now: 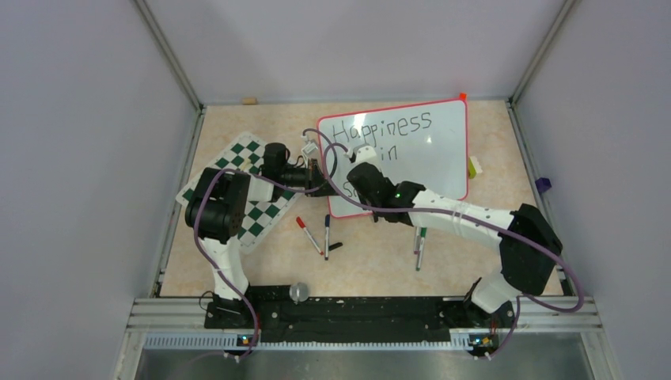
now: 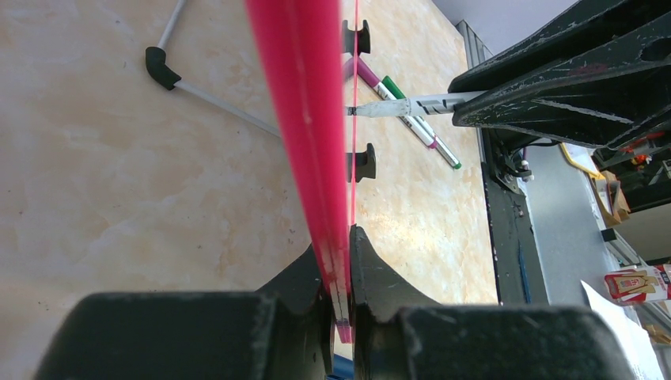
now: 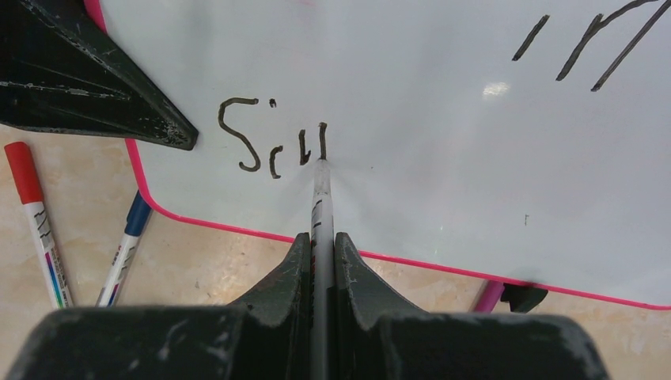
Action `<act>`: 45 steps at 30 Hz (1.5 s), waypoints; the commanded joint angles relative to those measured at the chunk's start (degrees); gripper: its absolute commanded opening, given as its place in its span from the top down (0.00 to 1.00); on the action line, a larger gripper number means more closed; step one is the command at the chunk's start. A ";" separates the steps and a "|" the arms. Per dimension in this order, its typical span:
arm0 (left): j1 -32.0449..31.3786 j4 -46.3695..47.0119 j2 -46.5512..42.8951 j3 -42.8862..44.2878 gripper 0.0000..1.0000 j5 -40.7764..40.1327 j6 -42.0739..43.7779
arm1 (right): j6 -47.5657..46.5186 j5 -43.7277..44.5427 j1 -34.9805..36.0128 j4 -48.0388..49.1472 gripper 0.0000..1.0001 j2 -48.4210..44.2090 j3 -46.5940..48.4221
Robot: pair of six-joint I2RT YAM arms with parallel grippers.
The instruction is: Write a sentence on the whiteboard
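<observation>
The whiteboard (image 1: 419,154) lies on the tan surface (image 1: 372,269) toward its far side, turned slightly askew, just right of a checkered chess mat (image 1: 237,150). The left hand (image 2: 340,245) is clenched on the board's red frame (image 2: 297,95) at its left edge. The right hand (image 3: 320,241) grips a black marker (image 3: 320,198), whose tip touches the board at the end of a third line that starts with "S". Above it the board reads "Happiness" and "in". A red-capped marker (image 1: 308,233) and a blue-capped marker (image 1: 327,232) lie near the board's near edge.
</observation>
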 commanded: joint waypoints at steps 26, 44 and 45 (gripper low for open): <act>-0.92 -1.42 1.18 -1.80 1.00 1.51 2.75 | -0.81 4.31 -1.71 -1.36 1.00 -0.81 2.76; -0.89 -1.37 1.23 -1.84 1.00 1.43 2.79 | 0.44 -0.07 -1.73 -1.56 1.00 -4.93 2.11; -0.92 -1.33 1.22 -1.82 1.00 1.45 2.79 | 0.27 -0.30 -1.72 -1.26 1.00 -5.61 2.24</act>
